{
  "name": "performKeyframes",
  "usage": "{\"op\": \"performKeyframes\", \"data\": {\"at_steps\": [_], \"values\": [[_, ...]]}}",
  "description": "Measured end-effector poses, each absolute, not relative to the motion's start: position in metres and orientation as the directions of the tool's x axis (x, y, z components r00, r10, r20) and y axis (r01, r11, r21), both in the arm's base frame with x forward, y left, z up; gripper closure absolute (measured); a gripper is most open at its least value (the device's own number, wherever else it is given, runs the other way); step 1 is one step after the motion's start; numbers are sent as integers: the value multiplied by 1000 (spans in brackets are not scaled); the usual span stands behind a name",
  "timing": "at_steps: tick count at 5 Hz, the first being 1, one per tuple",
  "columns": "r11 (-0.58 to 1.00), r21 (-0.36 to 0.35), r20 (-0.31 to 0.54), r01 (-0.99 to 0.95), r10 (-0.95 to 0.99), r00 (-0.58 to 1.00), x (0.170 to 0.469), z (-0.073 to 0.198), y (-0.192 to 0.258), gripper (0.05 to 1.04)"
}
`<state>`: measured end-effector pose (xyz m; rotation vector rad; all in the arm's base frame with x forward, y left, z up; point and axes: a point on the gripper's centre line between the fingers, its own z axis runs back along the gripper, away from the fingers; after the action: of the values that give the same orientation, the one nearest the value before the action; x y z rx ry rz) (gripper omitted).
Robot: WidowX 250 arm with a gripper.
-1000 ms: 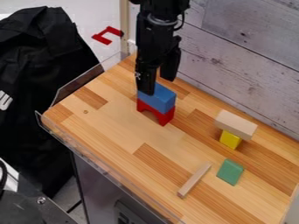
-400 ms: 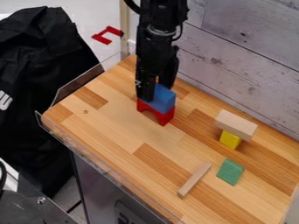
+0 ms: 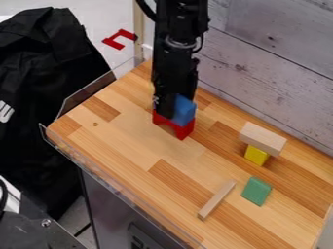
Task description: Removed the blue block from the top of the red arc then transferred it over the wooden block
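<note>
atop the red arc (image 3: 183, 131), grasping
blue block (image 3: 185, 112) is pinched by the gripper (image 3: 176, 103); straight lift (likely) is needed next

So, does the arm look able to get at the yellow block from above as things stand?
Probably not: the wooden block lies on top of the yellow block, blocking it from above, and the tool is down at the blue block.

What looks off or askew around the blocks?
Mainly the beige rectangular wooden block: it overhangs the narrower yellow block beneath it, so it could be a tippy landing spot. Also, a red bracket-shaped piece shows beyond the wooden tabletop's upper-left edge. No visible spill or damage.
</note>
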<state>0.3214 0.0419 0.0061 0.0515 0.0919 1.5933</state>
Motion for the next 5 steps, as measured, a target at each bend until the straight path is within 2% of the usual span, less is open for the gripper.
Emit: {"op": "performKeyframes", "data": {"at_steps": [1,2,3,4,5], "values": [[-27,84,-30,-996,999,-30,323,6,41,507],[-6,42,-32,-999,999,-7,327,17,35,507],[19,-35,-25,-999,999,20,335,43,20,507],[122,-98,-41,-988,991,127,347,62,-19,507],[280,-101,-22,-955,959,284,366,74,-59,507]]}}
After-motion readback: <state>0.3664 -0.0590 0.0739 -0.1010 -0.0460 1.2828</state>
